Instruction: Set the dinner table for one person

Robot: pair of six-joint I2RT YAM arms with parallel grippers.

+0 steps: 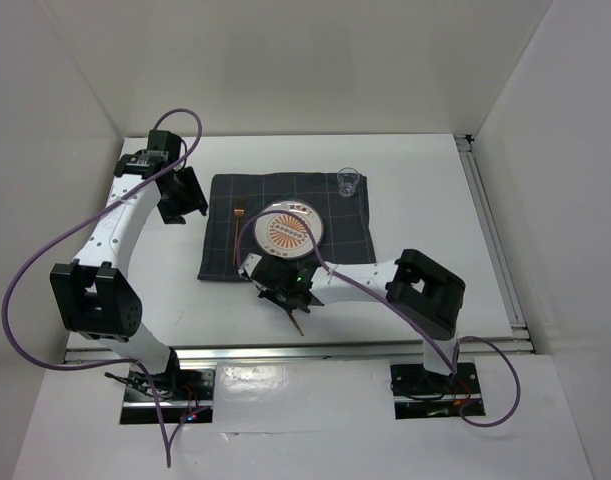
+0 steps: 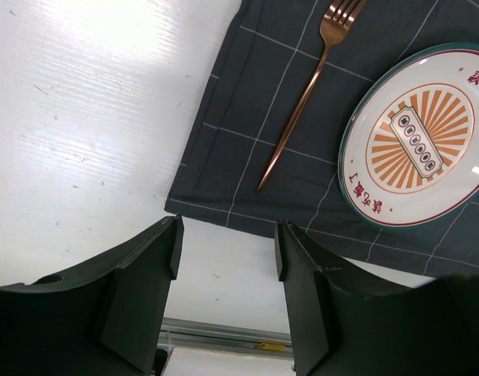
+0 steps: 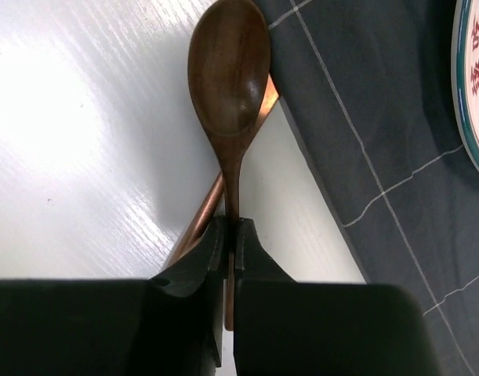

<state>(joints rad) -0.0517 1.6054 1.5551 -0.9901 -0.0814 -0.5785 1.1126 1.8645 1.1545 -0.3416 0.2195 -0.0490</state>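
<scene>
**While the spoon is hanging in the right jaws, most of the setting is sitting in place**

As far as the views are showing, the tabletop (image 1: 425,190) is stretching white under everything, with the cloth (image 1: 350,235) lying near its middle. On the cloth, the plate (image 1: 290,230) is sitting in the centre and the fork (image 1: 237,235) is lying to its left. The glass (image 1: 349,181) is standing at the far right corner. Those pieces are looking done.

The right gripper (image 3: 231,231) is hovering at the cloth's near edge, its jaws pinching the handle of the spoon (image 3: 227,70). The spoon's bowl is showing over bare tabletop just beside the cloth edge. A copper utensil (image 3: 200,215) is lying beneath the spoon, crossing under it; whether it is a knife I cannot tell.

The left gripper (image 2: 228,235) is hanging over bare tabletop left of the cloth, jaws standing wide and holding nothing.

By my judgement, the job is nearing its end. What is remaining is laying the spoon and the copper piece beside the plate, most likely on its free right side.
</scene>
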